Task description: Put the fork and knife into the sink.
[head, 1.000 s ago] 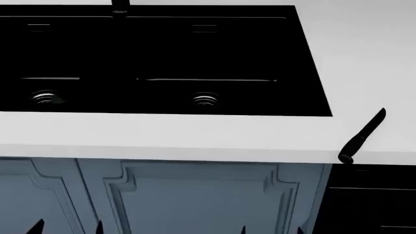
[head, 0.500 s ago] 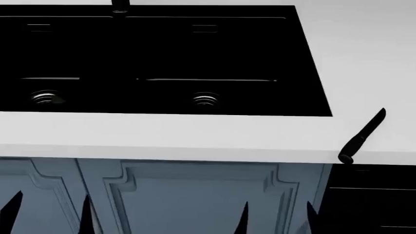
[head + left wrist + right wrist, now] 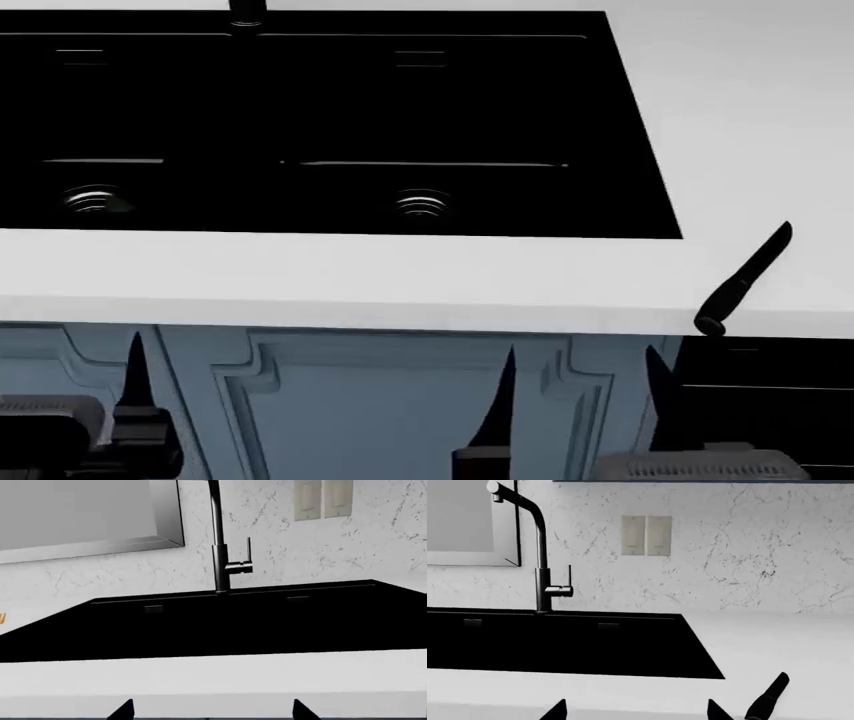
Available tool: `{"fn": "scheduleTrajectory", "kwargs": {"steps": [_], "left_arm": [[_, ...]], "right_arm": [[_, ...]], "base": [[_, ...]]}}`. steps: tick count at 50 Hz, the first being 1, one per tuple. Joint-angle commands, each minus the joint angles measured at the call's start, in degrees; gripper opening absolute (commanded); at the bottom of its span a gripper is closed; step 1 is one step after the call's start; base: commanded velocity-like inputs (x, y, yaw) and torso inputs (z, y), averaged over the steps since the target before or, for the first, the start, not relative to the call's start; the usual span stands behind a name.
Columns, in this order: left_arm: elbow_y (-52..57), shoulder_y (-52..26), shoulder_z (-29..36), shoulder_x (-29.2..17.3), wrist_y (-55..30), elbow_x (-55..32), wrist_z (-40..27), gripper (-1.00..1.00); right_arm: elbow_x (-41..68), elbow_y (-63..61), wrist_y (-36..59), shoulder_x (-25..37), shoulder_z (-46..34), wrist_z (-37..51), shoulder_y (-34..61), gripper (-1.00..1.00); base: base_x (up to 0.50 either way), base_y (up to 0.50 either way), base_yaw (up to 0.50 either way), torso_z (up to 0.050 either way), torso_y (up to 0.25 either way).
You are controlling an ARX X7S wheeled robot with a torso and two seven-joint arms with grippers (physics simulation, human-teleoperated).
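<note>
Nothing done yet. Knife [image 3: 747,278] lies on the tabletop [image 3: 334,275], right of the sink [image 3: 627,120], near the edge. Fork isn't seen. Left hand [image 3: 80,400] & right hand [image 3: 577,400] are both spread wide, empty, low in front.

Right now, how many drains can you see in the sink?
2: one drain in the left basin, one drain in the right basin of the sink. Neither wrist view shows them.
</note>
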Motion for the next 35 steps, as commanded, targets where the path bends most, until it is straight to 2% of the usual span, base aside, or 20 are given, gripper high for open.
{"fn": "scheduleTrajectory", "kwargs": {"steps": [1,8,14,20,35], "left_arm": [[8.6,-7.7,-2.4,-1.2,-18.8,-3.9,1.3,1.00],[10.5,-11.6,-1.6,-2.8,-23.4,-4.1,1.6,1.00],[10.9,-15.7,-1.3,-4.5,-27.0,-4.3,2.4,1.00],[11.9,-18.1,-3.1,-5.5,-29.5,-4.2,1.9,1.00],[12.9,-18.2,-3.3,-5.4,-30.1,-4.5,1.2,1.00]], "right_arm": [[6.2,-10.3,22.4,0.9,3.3,3.5,8.4,1.00],[7.2,-12.2,28.5,3.1,2.6,3.3,13.6,1.00],[10.2,-12.8,35.1,2.8,4.7,3.4,20.0,1.00],[12.7,-12.6,37.2,1.7,7.3,3.1,22.7,1.00],[15.7,-13.8,38.1,0.7,11.0,3.2,22.3,1.00]], "base": [[0.00,0.00,0.00,0.000,0.000],[0.00,0.00,0.00,0.000,0.000],[0.00,0.00,0.00,0.000,0.000],[0.00,0.00,0.00,0.000,0.000],[0.03,0.50,0.00,0.000,0.000]]}}
